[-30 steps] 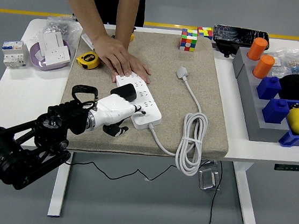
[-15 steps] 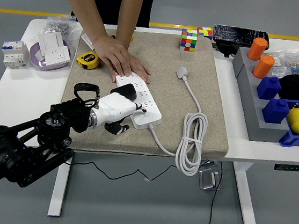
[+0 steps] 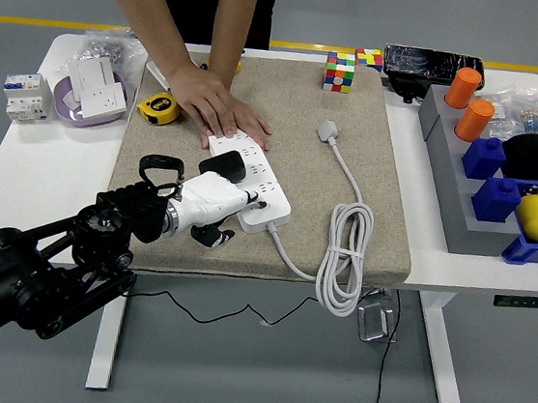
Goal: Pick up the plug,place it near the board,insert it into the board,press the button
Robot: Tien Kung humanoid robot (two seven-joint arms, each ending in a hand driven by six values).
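Plug (image 3: 222,164): a black, blocky body seated on the far half of the white board (image 3: 251,185), a long multi-socket strip lying diagonally on the tan mat (image 3: 289,107). The board's white cable (image 3: 343,259) runs off its near end, coils at the mat's right front and ends in a white connector (image 3: 329,130) farther back. The left hand (image 3: 213,200), white-shelled on a black arm, rests over the board's near end just beside the plug; its dark fingers (image 3: 211,237) curl downward and whether they grip anything cannot be told. A person's hand (image 3: 223,114) presses flat on the board's far end. Compared with one second ago, the left hand has shifted slightly right and a little down; plug, board and the person's hand are unchanged.
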